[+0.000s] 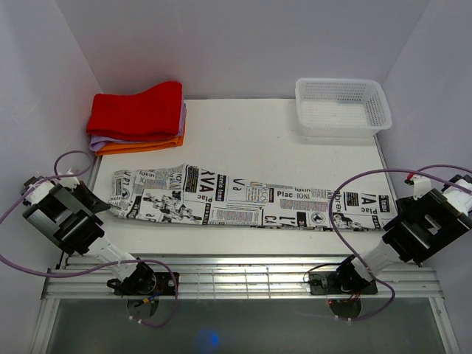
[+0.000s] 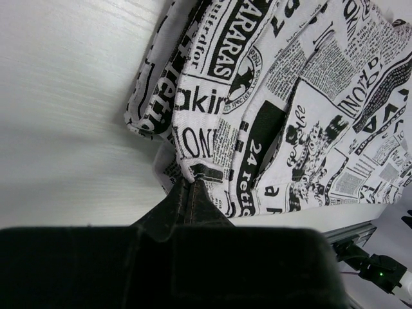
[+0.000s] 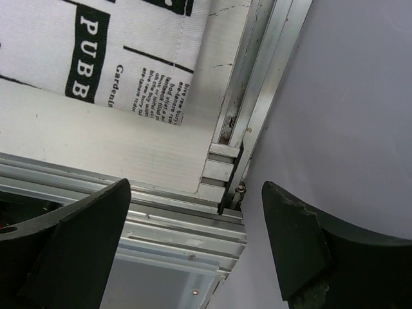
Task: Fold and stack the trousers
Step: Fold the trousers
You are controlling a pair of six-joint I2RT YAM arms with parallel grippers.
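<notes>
Progress: trousers (image 1: 251, 200) lie long and flat on the desk (image 1: 243, 140); folding and stacking both look left to do.
Left pincer (image 2: 193, 188): together, clamped on the trousers' end hem.
Right pincer (image 3: 196, 241): apart, empty; the other trouser end lies just ahead of it.
White basket (image 1: 343, 81): empty, well beyond the right pincer.
Folded cloths (image 1: 136, 114): red, purple and orange stack, beyond the left pincer.

The white bench (image 1: 243, 133) holds the trousers (image 1: 251, 203) flat near us, folded cloths (image 1: 136, 118) far left, a basket (image 1: 343, 127) far right.
</notes>
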